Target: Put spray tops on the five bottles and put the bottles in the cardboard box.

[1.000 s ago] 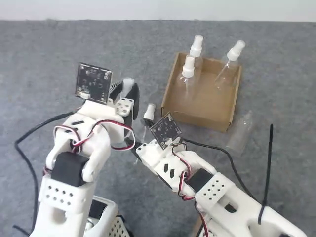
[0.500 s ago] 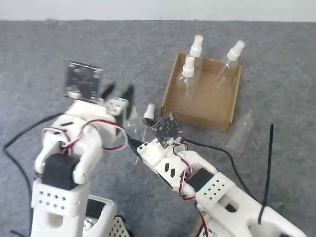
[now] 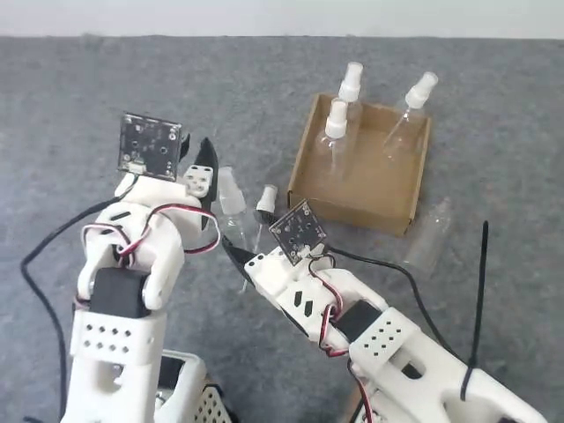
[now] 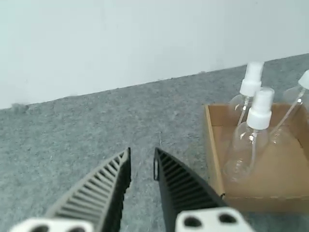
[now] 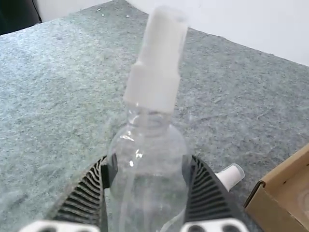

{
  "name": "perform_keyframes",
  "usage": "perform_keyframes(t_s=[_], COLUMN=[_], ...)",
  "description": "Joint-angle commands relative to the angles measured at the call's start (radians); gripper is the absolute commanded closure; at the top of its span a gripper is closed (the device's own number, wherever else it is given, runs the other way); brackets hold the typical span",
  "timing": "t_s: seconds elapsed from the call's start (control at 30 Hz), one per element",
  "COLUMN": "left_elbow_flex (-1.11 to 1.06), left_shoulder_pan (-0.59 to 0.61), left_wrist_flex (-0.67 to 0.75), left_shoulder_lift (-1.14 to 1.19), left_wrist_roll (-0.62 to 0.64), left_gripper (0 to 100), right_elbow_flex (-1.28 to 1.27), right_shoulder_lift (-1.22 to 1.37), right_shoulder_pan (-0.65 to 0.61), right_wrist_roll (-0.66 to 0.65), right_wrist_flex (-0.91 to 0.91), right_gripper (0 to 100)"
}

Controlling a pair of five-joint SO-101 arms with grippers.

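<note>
right pincer [image 5: 147, 168]: clenched on the bottle [image 5: 145, 154].
left pincer [image 4: 141, 158]: released, empty.
risk: if you tilt it, a loose spray top [image 5: 157, 63] may drop off.

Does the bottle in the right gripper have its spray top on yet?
On. The spray top sits on the neck of the bottle, held in the right gripper. How tightly it is seated, cannot tell.

**High view.** Bare grey surface [image 3: 106, 79] across the upper left gives open passage. At centre, an upright capped bottle [image 3: 231, 201] clamped in the right hand [image 5: 147, 186], the left hand [image 4: 142, 153] just beside it, and a loose spray top [image 3: 264, 199] narrow the lane toward the cardboard box [image 3: 352, 214]. Three capped bottles [image 3: 335, 132] occupy the box's far part, and its near floor is bare. An uncapped bottle [image 3: 429, 233] lies to the right of the box.
</note>
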State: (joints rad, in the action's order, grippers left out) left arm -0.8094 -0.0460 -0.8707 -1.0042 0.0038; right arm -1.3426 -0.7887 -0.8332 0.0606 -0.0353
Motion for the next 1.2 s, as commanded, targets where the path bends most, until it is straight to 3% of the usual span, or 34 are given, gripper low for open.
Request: perform_keyframes(t_s=[0.0,0.13,0.5,0.63,0.8,1.03,1.17], left_elbow_flex=[-0.013,-0.051,0.05,0.163,0.219,0.143,0.137], left_shoulder_pan=[0.003,0.003,0.003,0.012,-0.009,-0.055,-0.058], left_wrist_flex=[0.028,0.023,-0.169,-0.163,-0.173,-0.052,-0.054], left_shoulder_lift=[-0.011,-0.018,-0.021,-0.018,-0.009,0.103,0.167], left_wrist_roll=[-0.011,-0.012,-0.014,-0.008,0.055,0.044,0.044], left_gripper=[93,93,93,93,83,87,87], right_elbow_flex=[0.008,0.008,0.008,0.008,0.008,0.006,0.006], right_shoulder_lift=[-0.045,-0.045,-0.045,-0.045,-0.045,-0.045,-0.045], right_shoulder_pan=[0.012,0.013,0.015,0.015,0.015,0.015,0.015], right_wrist_roll=[0.011,0.011,0.011,0.011,0.011,0.011,0.011], right_wrist_flex=[-0.015,-0.015,-0.013,-0.013,-0.013,-0.013,-0.013], right_gripper=[99.3,99.3,99.3,99.3,99.3,99.3,99.3])
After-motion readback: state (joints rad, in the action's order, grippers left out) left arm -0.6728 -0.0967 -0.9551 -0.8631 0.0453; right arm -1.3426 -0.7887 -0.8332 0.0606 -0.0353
